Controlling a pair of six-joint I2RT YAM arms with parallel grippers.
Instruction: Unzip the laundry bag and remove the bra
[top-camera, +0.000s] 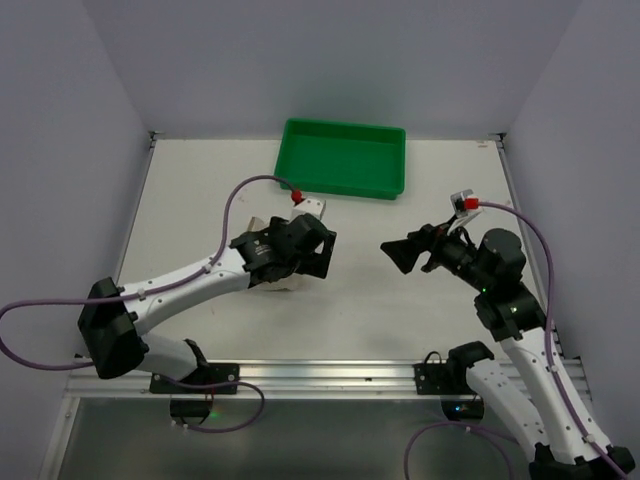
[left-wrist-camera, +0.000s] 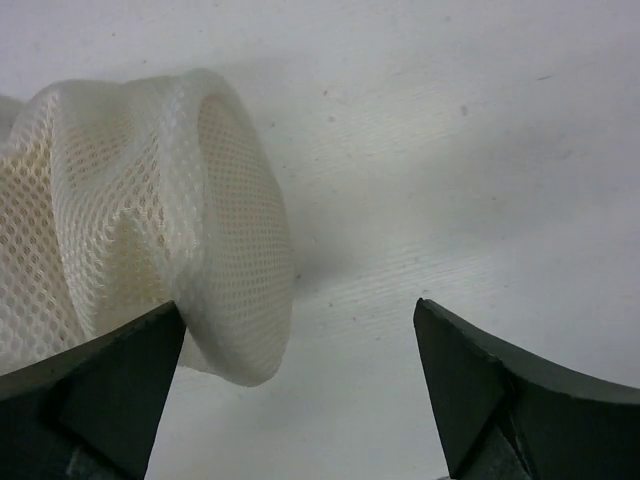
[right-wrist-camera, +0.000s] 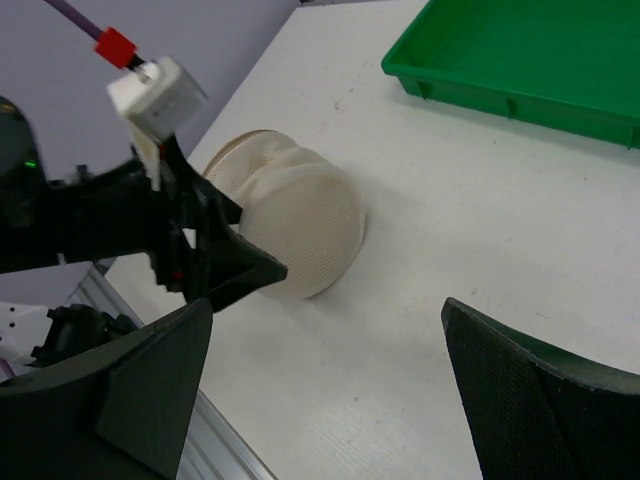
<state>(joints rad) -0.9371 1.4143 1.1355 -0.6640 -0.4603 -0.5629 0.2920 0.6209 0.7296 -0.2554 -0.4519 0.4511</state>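
Spread wide and empty, the left pincer (left-wrist-camera: 298, 312) should be shifted onto the round cream mesh laundry bag (left-wrist-camera: 130, 230) just beside it.

Showed a white table (top-camera: 380, 320), matte and faintly scuffed. Carried a green tray (top-camera: 340, 188) near the far edge, about centre. Nearer and to the left, well apart from that, bore the laundry bag (right-wrist-camera: 300, 225), stood on edge, mesh crumpled.
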